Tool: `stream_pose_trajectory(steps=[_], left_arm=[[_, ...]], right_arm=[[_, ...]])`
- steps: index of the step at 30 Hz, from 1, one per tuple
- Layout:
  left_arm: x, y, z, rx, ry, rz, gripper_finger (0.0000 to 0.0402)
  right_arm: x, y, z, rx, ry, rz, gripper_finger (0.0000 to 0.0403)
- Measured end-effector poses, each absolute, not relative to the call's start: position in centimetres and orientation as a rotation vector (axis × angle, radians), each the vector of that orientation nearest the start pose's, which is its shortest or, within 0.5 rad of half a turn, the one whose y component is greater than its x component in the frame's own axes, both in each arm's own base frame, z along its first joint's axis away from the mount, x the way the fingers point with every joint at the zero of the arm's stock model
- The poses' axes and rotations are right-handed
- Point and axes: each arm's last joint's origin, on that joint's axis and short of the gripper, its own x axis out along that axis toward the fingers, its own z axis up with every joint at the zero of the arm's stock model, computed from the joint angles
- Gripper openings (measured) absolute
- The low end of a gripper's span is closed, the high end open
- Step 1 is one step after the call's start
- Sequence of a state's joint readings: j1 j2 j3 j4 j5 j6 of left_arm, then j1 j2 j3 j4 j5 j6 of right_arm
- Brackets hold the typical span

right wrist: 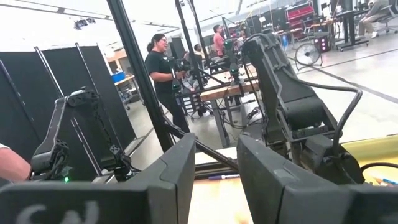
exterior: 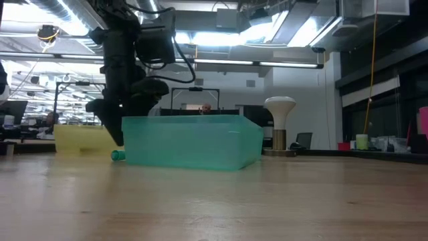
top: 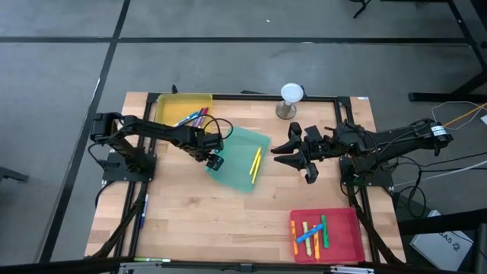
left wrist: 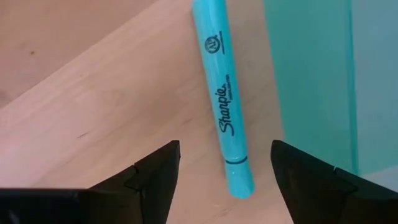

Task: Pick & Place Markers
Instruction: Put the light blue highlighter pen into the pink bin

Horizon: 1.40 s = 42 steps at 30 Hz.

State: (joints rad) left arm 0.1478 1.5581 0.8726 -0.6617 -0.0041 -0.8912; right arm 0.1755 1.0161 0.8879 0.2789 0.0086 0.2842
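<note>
Left wrist view puts my left gripper (left wrist: 225, 171) open astride a teal marker (left wrist: 222, 99) lying flat on the bench just beside the green tray (top: 242, 160). It looks light, stiff and slick, so I'd pinch mid-barrel. Green tray holds yellow markers (top: 256, 163), yellow tray (top: 183, 106) a few, red tray (top: 326, 232) several. Right gripper (top: 283, 149) waits half-open, empty, near the bench's right edge.

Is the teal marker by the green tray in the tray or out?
Out: the teal marker lies on bare wood beside the green tray, between the open left gripper fingers.
</note>
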Motion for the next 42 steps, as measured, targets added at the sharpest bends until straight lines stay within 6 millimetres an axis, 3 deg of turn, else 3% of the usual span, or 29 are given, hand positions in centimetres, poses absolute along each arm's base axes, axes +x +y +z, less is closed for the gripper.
stream_pose_trajectory(steps=[10, 19, 42], left_arm=[[26.2, 3.9, 16.6, -0.844, 1.200, 0.724, 0.0244], [25.2, 3.7, 15.2, -0.833, 1.228, 0.768, 0.0244], [25.9, 2.3, 15.0, -0.828, 1.206, 0.707, 0.0244]], right_arm=[[22.4, 3.9, 37.1, 0.308, -0.125, 0.188, 0.0116], [22.4, 3.9, 37.1, 0.324, -0.129, 0.156, 0.0116], [22.4, 3.7, 37.1, 0.333, -0.136, 0.121, 0.0116]])
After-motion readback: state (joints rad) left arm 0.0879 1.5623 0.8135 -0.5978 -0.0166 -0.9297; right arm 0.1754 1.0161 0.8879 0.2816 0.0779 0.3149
